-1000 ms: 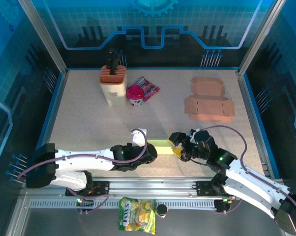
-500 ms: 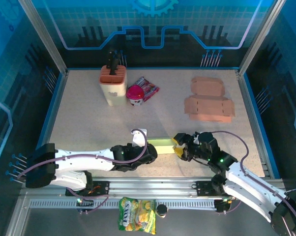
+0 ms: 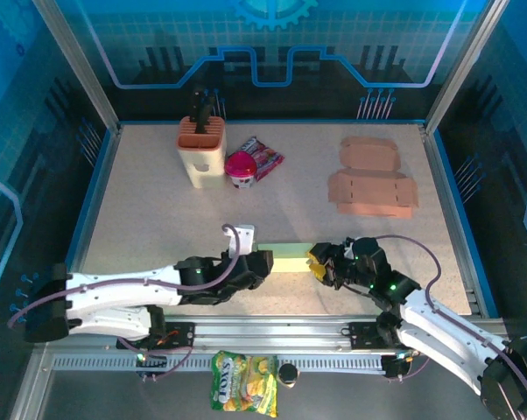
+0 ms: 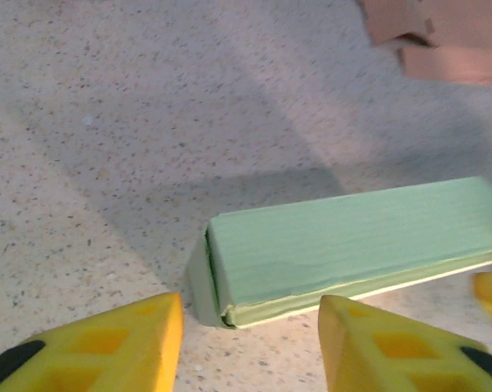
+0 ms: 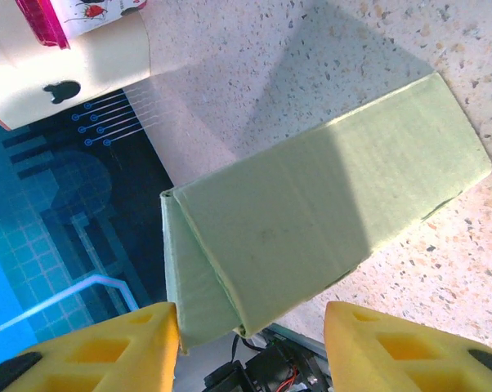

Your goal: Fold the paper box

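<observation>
Left end effector (image 4: 246,302) is hovering released at the left end of the green box (image 3: 290,259); right end effector (image 5: 248,309) is straddling its right end, grip unclear.

A robot lab test cell: speckled table (image 3: 158,219) fenced by aluminium posts (image 3: 78,66) and blue printed panels (image 3: 333,44).

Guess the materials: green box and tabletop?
Green box: likely thin paperboard, matte; fine ribbing, creased fold edges and a tucked end flap. Tabletop: speckled beige, stone-like, low sheen; could be real stone or printed laminate, can't tell which.
</observation>
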{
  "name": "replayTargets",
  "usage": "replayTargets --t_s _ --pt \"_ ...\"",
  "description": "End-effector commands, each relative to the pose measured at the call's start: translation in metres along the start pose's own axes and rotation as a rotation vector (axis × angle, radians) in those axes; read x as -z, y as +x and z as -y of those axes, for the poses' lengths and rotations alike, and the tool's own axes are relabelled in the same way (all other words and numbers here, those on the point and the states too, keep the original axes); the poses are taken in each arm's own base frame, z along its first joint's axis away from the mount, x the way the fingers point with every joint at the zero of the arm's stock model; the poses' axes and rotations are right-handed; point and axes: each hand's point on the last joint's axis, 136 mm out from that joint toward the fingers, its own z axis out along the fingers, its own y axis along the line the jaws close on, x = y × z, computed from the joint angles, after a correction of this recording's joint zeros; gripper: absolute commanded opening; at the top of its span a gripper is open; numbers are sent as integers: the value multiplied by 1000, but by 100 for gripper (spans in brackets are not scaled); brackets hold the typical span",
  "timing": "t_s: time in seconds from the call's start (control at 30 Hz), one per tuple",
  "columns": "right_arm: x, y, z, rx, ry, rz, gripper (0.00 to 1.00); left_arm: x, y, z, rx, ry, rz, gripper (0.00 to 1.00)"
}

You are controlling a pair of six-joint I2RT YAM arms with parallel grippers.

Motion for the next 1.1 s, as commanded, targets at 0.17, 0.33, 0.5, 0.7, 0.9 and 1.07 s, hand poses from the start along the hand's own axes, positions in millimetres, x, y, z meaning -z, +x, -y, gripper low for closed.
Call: replayTargets --t_s 0.17,0.33,0.5,0.7,0.9,1.07 --pt "1 -7 12 17 41 27 47 0 -4 2 104 82 -82 59" --pt "1 -7 14 20 52 28 44 -17 6 -8 174 97 -147 57" --pt "0 -8 17 23 65 32 41 -28 17 -18 195 82 -173 52" --pt "-1 -9 21 24 79 33 40 -36 28 -23 205 73 -196 48" --pt "0 -9 22 25 82 35 38 -40 34 -26 202 61 -206 43" --pt "0 -10 24 26 93 40 37 -43 41 -30 201 48 -219 38"
